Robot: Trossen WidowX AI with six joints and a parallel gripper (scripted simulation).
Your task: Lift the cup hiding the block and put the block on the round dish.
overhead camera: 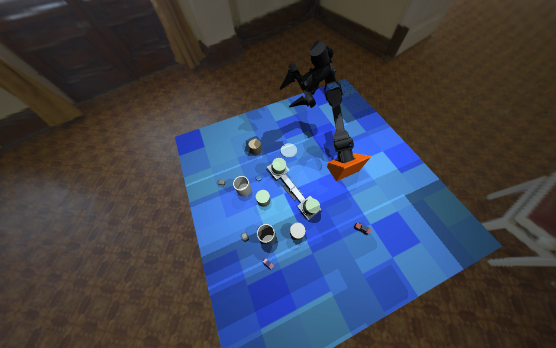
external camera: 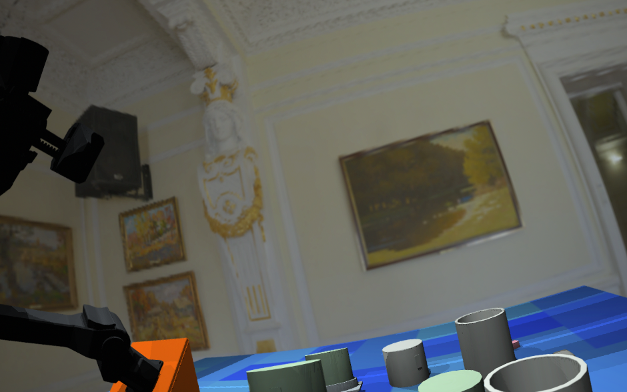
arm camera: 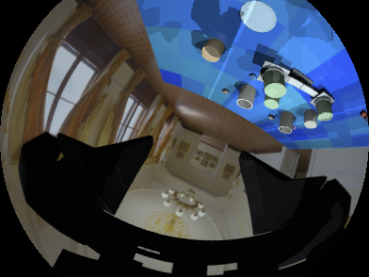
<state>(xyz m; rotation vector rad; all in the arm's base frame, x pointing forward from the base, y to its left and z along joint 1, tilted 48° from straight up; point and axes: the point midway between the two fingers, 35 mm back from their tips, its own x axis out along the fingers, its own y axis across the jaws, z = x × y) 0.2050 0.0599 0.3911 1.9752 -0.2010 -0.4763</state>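
Observation:
The white balance beam [overhead camera: 291,188] [arm camera: 303,87] bears a pale green cup at each end. One cup [overhead camera: 278,166] [arm camera: 274,84] [external camera: 286,378] stands at the end nearer the dish. The other cup [overhead camera: 312,206] [arm camera: 325,109] [external camera: 329,365] stands at the far end. Both are upside down; no block shows, and I cannot tell which end sits lower. The round white dish [overhead camera: 288,150] [arm camera: 258,16] lies bare beside the nearer cup. My gripper [overhead camera: 285,97] [arm camera: 198,148] is open and empty, raised high near the table's back edge, away from cups and dish.
A tan cylinder [overhead camera: 254,146] [arm camera: 213,50] stands left of the dish. Left of the balance stand a loose green cylinder [overhead camera: 262,197], two grey open cups [overhead camera: 241,185] [overhead camera: 265,233] and a white cylinder [overhead camera: 297,231]. Small toy cars [overhead camera: 362,228] [overhead camera: 268,263] lie farther out. An orange wedge [overhead camera: 349,167] surrounds the arm's base.

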